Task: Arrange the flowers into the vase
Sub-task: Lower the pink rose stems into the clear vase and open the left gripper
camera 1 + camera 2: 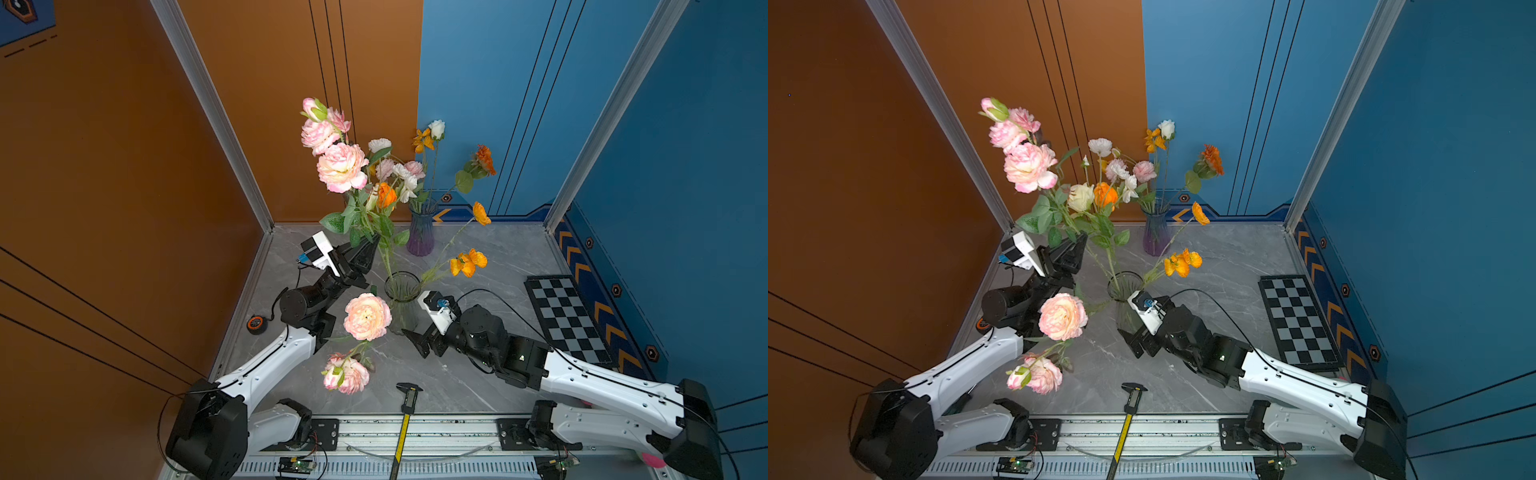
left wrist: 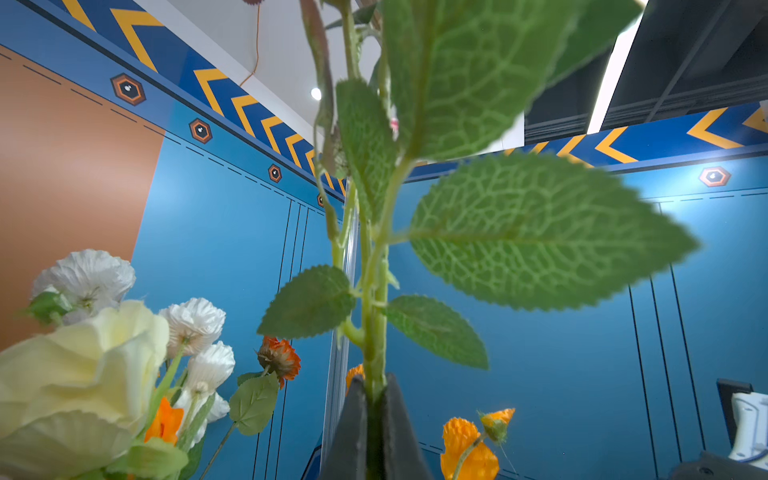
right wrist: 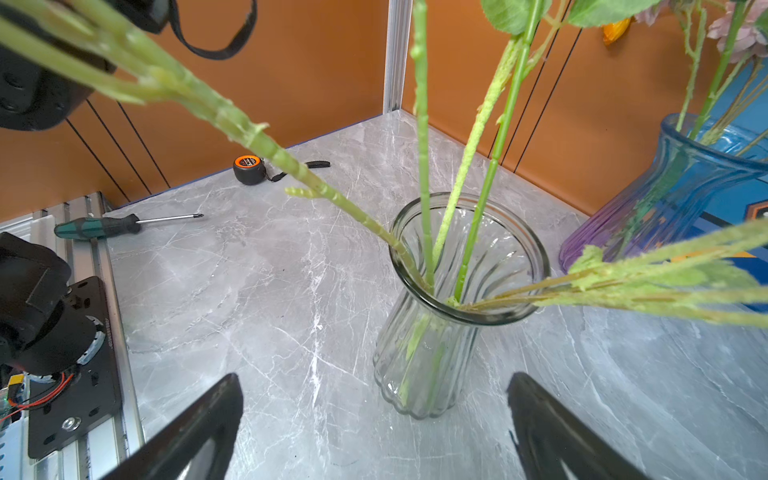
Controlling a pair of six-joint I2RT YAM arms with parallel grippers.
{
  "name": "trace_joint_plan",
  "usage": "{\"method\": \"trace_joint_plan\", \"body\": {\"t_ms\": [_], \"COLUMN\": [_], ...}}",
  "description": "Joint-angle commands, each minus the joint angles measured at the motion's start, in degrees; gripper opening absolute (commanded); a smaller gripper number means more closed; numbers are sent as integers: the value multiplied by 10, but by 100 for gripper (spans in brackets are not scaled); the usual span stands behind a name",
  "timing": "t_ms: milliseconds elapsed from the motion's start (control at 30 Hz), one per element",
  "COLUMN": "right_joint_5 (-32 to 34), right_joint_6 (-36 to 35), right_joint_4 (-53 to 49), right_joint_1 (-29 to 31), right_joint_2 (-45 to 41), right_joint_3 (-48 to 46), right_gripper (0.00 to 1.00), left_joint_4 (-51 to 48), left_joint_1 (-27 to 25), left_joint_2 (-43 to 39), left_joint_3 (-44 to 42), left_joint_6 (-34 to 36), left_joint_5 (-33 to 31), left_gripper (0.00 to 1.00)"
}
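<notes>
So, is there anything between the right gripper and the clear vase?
Nothing visible. The open right gripper faces the base of the clear vase across bare table. Stems lean out only higher up, at the rim.

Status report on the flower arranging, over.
Left pincer shut on leafy flower stalk near clear vase. Right pincer open, facing vase. Other stems crowd its mouth.

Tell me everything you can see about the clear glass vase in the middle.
The clear vase looks like ribbed, see-through glass: a flared round rim, narrower neck, fluted body. It stands upright on the grey marbled table, beside a blue-purple vase. Several green stems lean on its rim. The open right gripper faces it without touching.
</notes>
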Motion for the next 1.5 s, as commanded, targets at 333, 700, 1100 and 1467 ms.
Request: {"method": "trace_joint_plan", "body": {"t_ms": [333, 700, 1100, 1467], "right_joint_5": [-19, -11, -14, -18], "right_joint_6": [-13, -27, -25, -19], "right_joint_4": [-21, -28, -24, -15], "right_joint_1": [-8, -22, -32, -51], "right_joint_2": [7, 6, 9, -11], "right_joint_3": [33, 38, 38, 18], "right_gripper": [100, 100, 100, 100], "left_joint_4": [20, 20, 20, 20], "left_joint_1": [-6, -14, -15, 13], "left_joint_2": [84, 96, 132, 111], "left_joint_3": [14, -22, 4, -25], "left_joint_6": [23, 109, 73, 22], "left_joint_5": [224, 257, 300, 323], "left_gripper": [0, 23, 46, 91]}}
